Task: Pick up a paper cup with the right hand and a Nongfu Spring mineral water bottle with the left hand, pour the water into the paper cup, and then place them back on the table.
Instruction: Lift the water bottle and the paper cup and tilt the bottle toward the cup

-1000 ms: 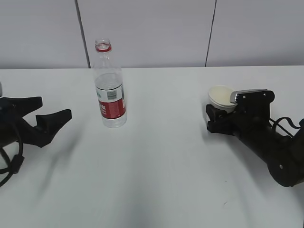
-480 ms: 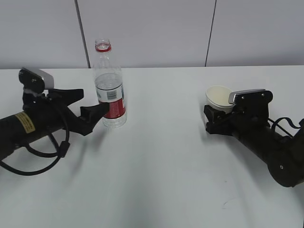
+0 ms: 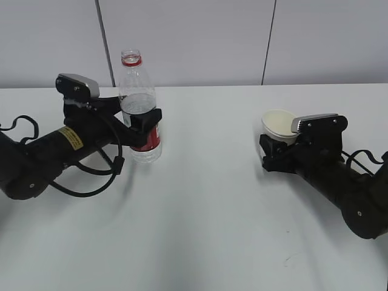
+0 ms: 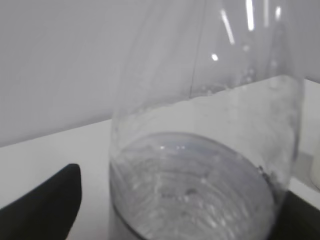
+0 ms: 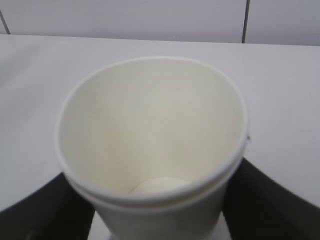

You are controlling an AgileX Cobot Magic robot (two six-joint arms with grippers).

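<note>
The Nongfu Spring bottle point(image 3: 138, 85) stands upright on the white table point(image 3: 206, 200), cap off, partly filled with water. My left gripper point(image 3: 138, 113) is open with its jaws on either side of the bottle just above the red label. In the left wrist view the bottle point(image 4: 200, 175) fills the frame; the left finger point(image 4: 50, 200) stands clear of it. My right gripper point(image 3: 274, 145) is shut on the paper cup point(image 3: 279, 124), which is empty and leans a little. In the right wrist view the cup point(image 5: 150, 130) sits between both black fingers point(image 5: 40, 210).
A grey panelled wall point(image 3: 200, 42) runs along the far table edge. A small dark scuff mark point(image 3: 288, 260) is on the table near the front right.
My left arm has swung in from the left edge to the bottle, and its open jaws now straddle it. My right arm and the cup have barely moved.
</note>
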